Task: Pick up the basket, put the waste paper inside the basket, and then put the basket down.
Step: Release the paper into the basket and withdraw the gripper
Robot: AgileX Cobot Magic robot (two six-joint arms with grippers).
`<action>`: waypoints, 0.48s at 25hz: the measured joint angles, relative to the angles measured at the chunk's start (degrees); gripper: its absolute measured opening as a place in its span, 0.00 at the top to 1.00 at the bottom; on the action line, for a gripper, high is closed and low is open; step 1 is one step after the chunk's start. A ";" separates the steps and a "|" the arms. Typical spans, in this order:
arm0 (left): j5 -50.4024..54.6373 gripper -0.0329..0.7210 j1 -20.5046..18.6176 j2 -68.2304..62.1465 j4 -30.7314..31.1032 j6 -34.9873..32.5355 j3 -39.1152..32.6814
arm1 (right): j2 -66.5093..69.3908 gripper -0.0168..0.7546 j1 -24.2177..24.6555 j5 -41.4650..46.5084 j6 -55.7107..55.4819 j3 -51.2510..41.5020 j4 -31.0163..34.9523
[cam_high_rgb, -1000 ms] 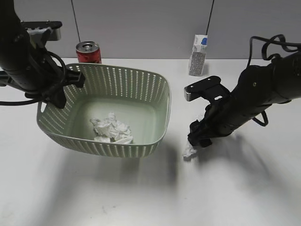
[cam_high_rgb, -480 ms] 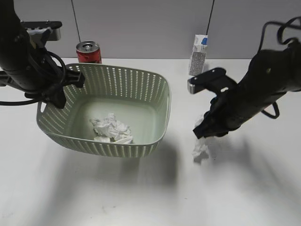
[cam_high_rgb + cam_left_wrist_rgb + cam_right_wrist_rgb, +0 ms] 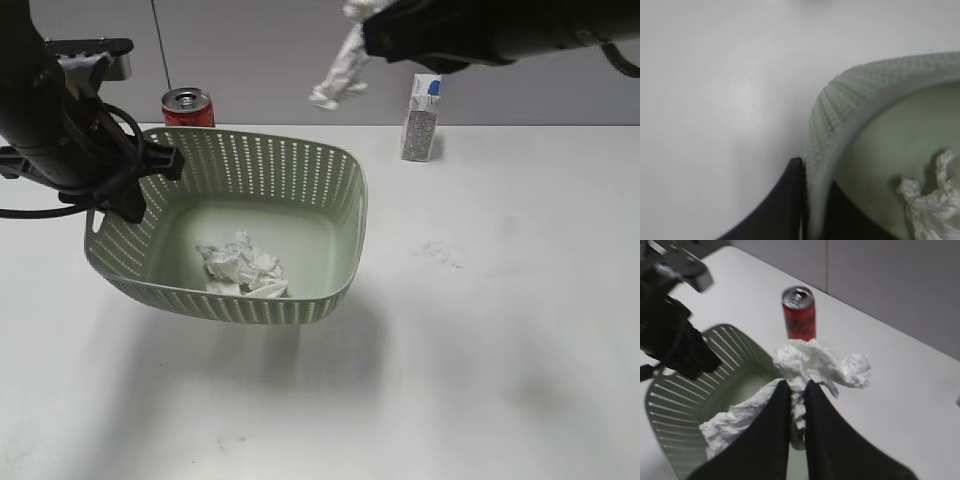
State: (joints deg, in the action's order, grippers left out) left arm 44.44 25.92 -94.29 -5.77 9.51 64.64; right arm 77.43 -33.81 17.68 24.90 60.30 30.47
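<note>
At the back of the white worktop (image 3: 520, 300) a red can (image 3: 188, 110) and a carton (image 3: 421, 117) stand behind the basket (image 3: 300, 180), pinched at its rim by the left claw (image 3: 805, 200) w/ one wad (image 3: 240, 268) inside, while the right claw (image 3: 796, 405), low beside the basket 1 s ago, now pinches the waste paper (image 3: 338, 70) high above it, grey wall behind.

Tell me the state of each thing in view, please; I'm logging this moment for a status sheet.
basket: lifted off the table, tilted, rim pinched by the left claw.
crumpled paper in basket: lying on the basket floor.
waste paper wad: held in the air by the right claw, above the basket's far side.
can: upright.
carton: upright.
</note>
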 joint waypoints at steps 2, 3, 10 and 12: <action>-0.26 0.95 0.00 0.00 0.00 0.00 0.00 | 0.81 0.93 -4.60 -3.01 0.30 0.84 0.44; -0.26 0.95 0.00 0.00 0.00 0.00 0.00 | 1.74 0.93 -6.37 -4.34 0.43 0.92 0.52; -0.21 0.95 0.00 0.00 -0.11 0.00 0.00 | 15.09 0.73 -12.00 -5.87 0.69 0.96 -5.05; -0.21 0.95 0.00 0.00 -0.11 0.00 0.00 | 17.39 0.43 -12.00 -5.87 0.63 0.90 -5.63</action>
State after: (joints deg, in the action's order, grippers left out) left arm 44.24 25.92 -94.29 -5.88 9.51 64.64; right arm 94.82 -45.82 11.81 25.54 61.21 24.84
